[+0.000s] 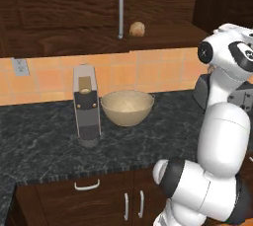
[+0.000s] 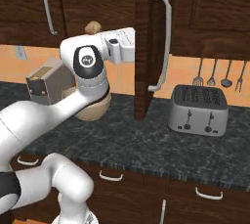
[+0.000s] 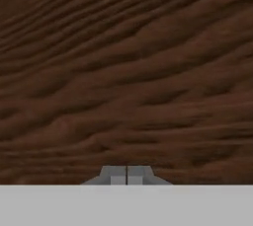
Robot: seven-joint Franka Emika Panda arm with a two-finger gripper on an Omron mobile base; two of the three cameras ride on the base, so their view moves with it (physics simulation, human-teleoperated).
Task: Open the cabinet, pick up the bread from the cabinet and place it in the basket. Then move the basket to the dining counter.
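Cabinet (image 2: 146, 32) door ajar; bread (image 1: 137, 28) at shelf edge; claw (image 3: 127, 175) closed, empty, facing wood.

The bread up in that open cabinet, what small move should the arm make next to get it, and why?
Probably back the hand off the cabinet door and part the fingers. The hand view shows the gripper shut, nose-close to brown wood, while the bread sits untouched on the open shelf above the basket.
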